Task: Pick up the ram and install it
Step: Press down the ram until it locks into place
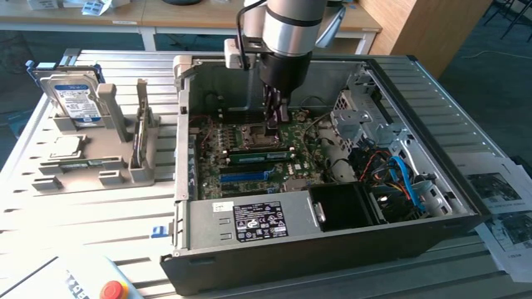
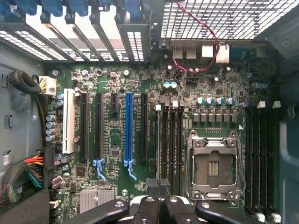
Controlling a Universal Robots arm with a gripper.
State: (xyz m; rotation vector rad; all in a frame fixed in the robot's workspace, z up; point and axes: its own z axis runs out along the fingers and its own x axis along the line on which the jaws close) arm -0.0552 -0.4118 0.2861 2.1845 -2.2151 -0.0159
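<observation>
Above the motherboard [image 2: 140,140], hand [image 1: 277,115] pressed together, ram [image 1: 259,156] seated between case walls [image 1: 184,124].

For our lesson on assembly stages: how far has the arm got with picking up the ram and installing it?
Done, apparently: a green strip, likely the ram, lies along the motherboard slots beside the blue slot. In hand: the gripper is shut, inside the case over the board, with nothing clearly held. Left: whether the strip is fully seated cannot be told.
</observation>
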